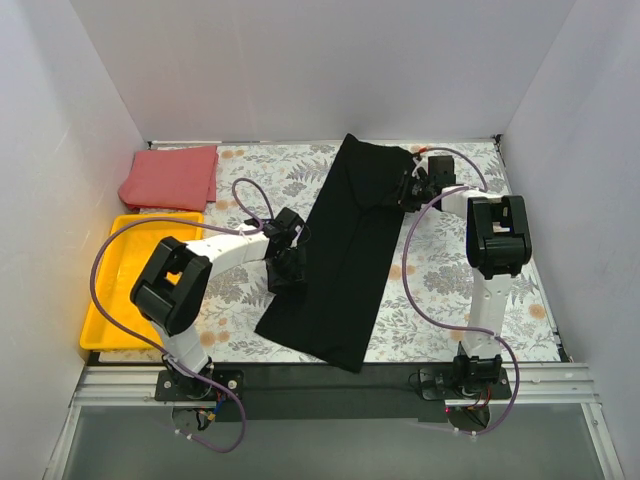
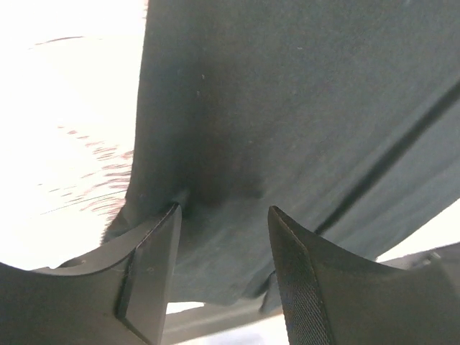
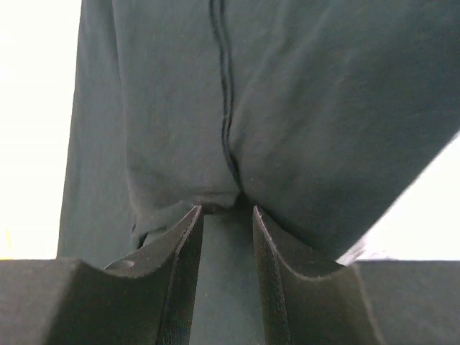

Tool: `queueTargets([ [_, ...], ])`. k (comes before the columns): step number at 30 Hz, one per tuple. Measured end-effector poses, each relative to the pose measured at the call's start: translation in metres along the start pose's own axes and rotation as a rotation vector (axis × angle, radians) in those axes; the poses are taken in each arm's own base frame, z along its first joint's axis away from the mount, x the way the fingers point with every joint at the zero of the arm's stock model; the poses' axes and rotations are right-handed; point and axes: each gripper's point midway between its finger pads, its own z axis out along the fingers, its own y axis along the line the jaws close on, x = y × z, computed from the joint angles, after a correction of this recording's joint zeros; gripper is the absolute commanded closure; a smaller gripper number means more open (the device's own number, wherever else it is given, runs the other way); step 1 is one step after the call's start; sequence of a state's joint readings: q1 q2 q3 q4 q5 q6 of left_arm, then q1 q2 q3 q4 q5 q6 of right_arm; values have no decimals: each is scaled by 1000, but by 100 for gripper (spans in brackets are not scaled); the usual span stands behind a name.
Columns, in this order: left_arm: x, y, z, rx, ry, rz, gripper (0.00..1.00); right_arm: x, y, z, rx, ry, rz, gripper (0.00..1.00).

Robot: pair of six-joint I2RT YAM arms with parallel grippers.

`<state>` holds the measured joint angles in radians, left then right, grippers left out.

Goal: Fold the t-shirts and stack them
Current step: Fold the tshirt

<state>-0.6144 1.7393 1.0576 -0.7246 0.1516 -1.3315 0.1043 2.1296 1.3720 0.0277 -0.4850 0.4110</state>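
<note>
Right now the black shirt (image 1: 345,250) lies folded into a long narrow strip, running diagonally across the middle of the floral cloth (image 1: 440,270), far end toward the back wall, near end just reaching the table's dark front edge. Red shirt (image 1: 170,177) sits folded at the far left corner, well apart from the black one, just behind the yellow tray (image 1: 105,320).

Left gripper (image 2: 226,212) is at the strip's left edge, nearer the front end. Its fingers (image 2: 154,259) stand apart with black fabric lying in the gap; the cloth puckers by one tip, no pinch visible. Right gripper (image 3: 226,210) is at the strip's right edge near the far end. Its jaws are drawn close but stand a little apart at a fold of the black shirt, with a seam running straight into the tips. Wrist views are blown out around the cloth, so the surface under it is unreadable.
</note>
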Motion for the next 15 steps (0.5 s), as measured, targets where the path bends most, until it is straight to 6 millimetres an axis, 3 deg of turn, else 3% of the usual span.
queueTargets([
  [10, 4, -59, 10, 187, 158, 35, 46, -78, -43, 9, -31, -98, -22, 53],
  [14, 8, -71, 8, 221, 172, 61, 33, -90, -51, -4, -5, -107, -35, 46],
  [15, 8, -73, 7, 222, 170, 64, 21, -90, -52, -9, 8, -106, -36, 44],
])
